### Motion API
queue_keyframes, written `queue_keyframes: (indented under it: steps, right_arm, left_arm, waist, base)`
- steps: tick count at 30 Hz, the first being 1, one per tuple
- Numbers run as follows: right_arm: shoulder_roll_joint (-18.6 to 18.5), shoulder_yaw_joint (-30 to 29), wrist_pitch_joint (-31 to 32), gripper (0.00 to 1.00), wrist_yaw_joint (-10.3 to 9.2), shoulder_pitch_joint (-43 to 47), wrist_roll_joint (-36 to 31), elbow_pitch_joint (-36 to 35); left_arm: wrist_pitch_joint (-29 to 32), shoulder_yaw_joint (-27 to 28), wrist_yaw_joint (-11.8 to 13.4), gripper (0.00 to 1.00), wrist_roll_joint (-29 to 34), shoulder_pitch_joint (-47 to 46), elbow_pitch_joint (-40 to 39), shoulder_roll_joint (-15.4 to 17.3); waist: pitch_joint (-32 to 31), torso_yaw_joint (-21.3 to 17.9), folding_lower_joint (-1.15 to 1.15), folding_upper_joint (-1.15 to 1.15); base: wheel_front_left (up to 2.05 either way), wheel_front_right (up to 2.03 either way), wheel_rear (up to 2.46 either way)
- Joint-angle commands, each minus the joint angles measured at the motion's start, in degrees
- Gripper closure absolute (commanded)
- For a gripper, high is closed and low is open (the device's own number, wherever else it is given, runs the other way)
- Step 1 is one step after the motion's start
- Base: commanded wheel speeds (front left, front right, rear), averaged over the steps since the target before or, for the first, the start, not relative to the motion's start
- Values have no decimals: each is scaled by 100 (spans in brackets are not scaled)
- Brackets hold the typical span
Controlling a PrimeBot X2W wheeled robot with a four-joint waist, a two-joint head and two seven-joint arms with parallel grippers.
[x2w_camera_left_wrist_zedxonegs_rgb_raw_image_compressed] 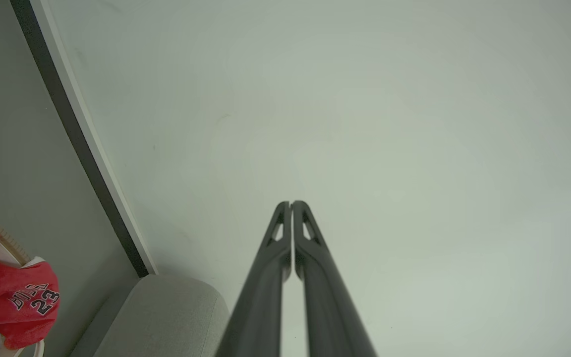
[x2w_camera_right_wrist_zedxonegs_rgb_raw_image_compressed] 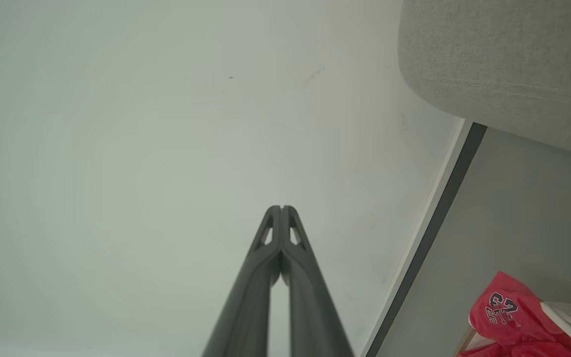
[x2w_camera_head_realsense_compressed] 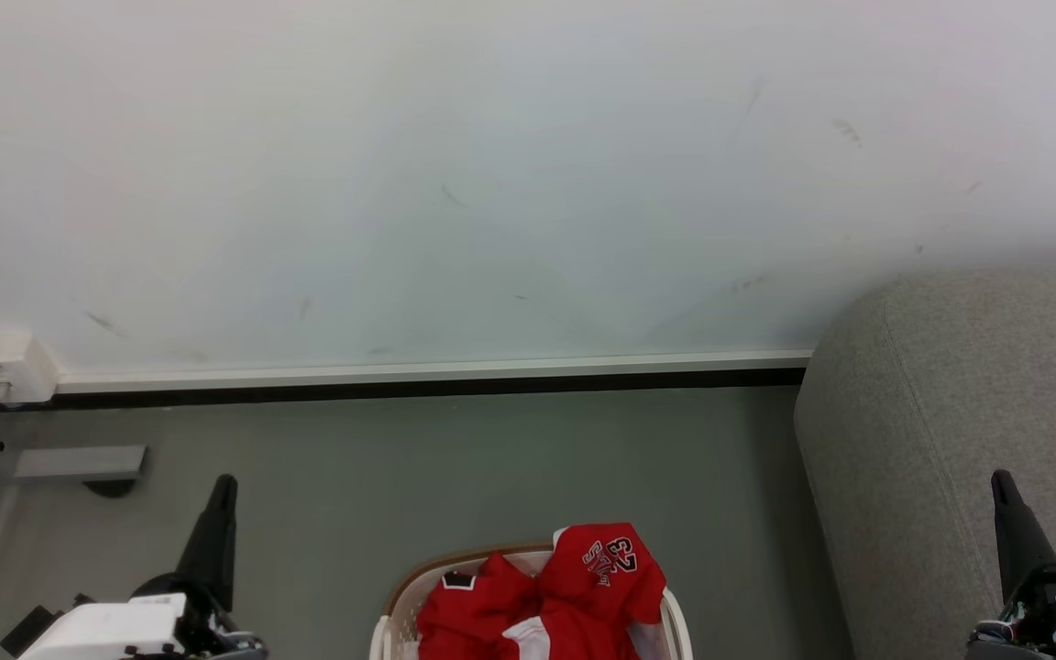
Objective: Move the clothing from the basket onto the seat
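Evidently unstarted: red thin-fabric clothing point(x2w_camera_head_realsense_compressed: 574, 587) heaped in the round white perforated basket point(x2w_camera_head_realsense_compressed: 420, 573); left gripper point(x2w_camera_head_realsense_compressed: 224, 486) and right gripper point(x2w_camera_head_realsense_compressed: 1003, 483) flank it, jaws closed, empty; grey upholstered seat point(x2w_camera_head_realsense_compressed: 950, 412) right.

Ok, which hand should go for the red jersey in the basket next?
Probably the left. In the head view the left hand sits nearer the laundry basket and its jersey, with bare floor between; the right hand is farther off, over the grey seat. Both are shut.
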Motion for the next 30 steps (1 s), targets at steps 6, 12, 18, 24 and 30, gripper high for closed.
queue_keyframes:
  steps: [6,12,18,24,30]
  right_arm:
    - [-36,0,-31,100,-13,-7,75,-19]
    - [-37,1,-33,100,-13,-7,77,-20]
    - [-38,3,-35,100,-13,-8,79,-20]
    - [-39,4,-36,100,-13,-8,80,-21]
    - [-38,5,-38,100,-13,-8,82,-21]
  left_arm:
    - [19,12,-2,100,-81,-28,-14,12]
    - [19,12,-2,100,-81,-28,-14,12]
    - [19,12,-2,100,-81,-28,-14,12]
    - [19,12,-2,100,-81,-28,-14,12]
    - [19,11,-2,100,-81,-28,-14,12]
  waist:
    - [0,0,0,0]
    - [0,0,0,0]
    - [0,0,0,0]
    - [0,0,0,0]
    - [0,0,0,0]
  base:
    - [0,0,0]
    - [0,0,0]
    - [0,0,0]
    - [0,0,0]
    - [0,0,0]
